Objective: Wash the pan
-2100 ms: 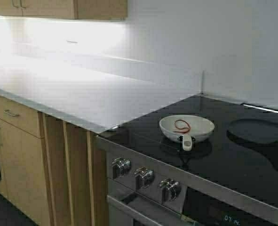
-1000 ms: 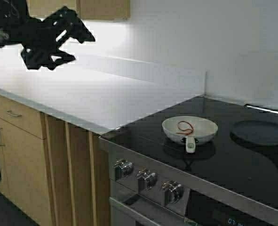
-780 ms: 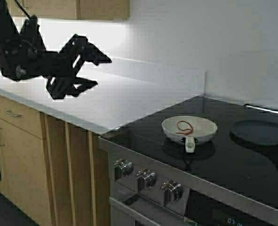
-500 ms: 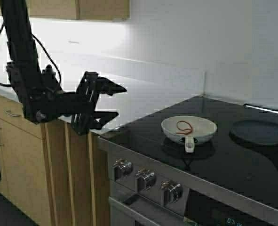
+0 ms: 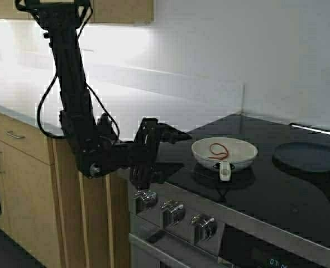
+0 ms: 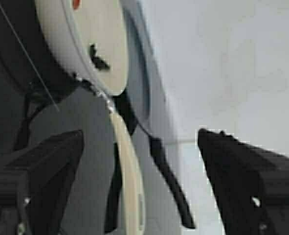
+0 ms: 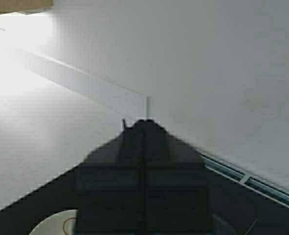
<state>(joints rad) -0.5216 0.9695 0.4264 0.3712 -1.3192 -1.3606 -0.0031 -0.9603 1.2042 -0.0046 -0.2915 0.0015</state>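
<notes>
A black glass stovetop [image 5: 276,184] carries the things. The white pan [image 5: 224,151] sits on it toward 10 o'clock, its stub handle pointing to 6 o'clock and a red squiggle inside. A flat dark griddle pan [image 5: 310,156] lies at about 2 o'clock, well apart from it. A pale countertop [image 5: 70,106] adjoins the stove at 9 o'clock.

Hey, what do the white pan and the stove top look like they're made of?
The pan looks like enamelled or ceramic-coated metal: an even, softly glossy white bowl and stub handle, though plastic can't be ruled out. The stove top looks like black glass-ceramic: flat, seamless and mirror-like, reflecting the pan. The stove's front panel with its knobs looks like brushed steel.
</notes>
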